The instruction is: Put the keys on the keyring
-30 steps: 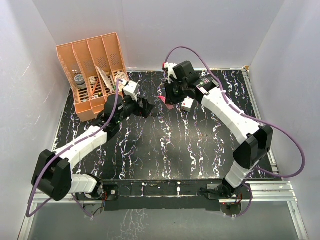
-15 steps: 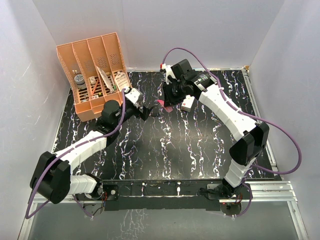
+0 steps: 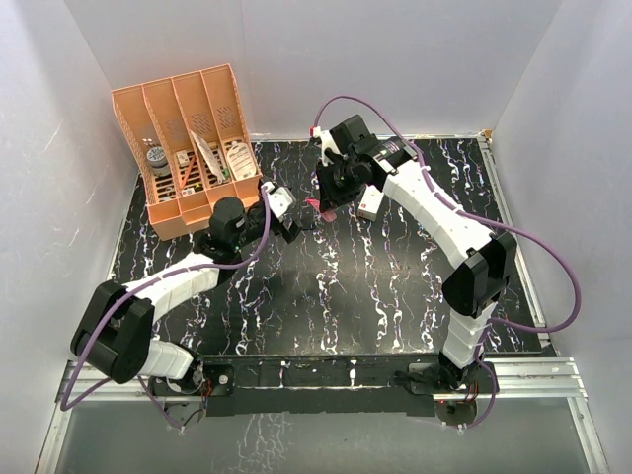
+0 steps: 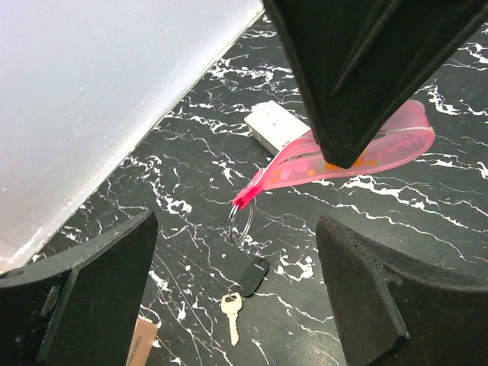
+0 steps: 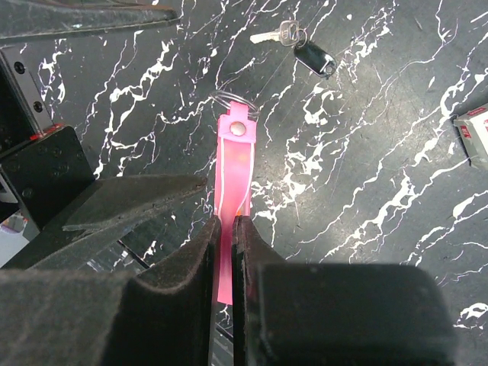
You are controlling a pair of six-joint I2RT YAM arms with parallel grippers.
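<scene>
The keyring, a pink strap (image 5: 234,171) with a round ring (image 5: 235,103) at its end, hangs from my right gripper (image 5: 226,221), which is shut on the strap's middle. In the left wrist view the strap (image 4: 358,152) slopes down to the ring (image 4: 240,221), which is high above the table. The keys, one silvery key (image 4: 232,311) joined to a black fob (image 4: 254,274), lie flat on the table well below the ring. My left gripper (image 4: 236,221) is open, its fingers wide on either side of ring and keys, touching neither. From above, both grippers (image 3: 293,223) meet near the strap (image 3: 314,204).
A small white box (image 3: 371,205) lies just right of the right gripper. An orange divided organiser (image 3: 183,138) with small items stands at the back left. The organiser's corner shows by the left finger. White walls enclose the black marbled table (image 3: 395,286).
My left gripper has swung right and forward towards the hanging strap and opened slightly. The right gripper has shifted a little left with the strap still in it.
</scene>
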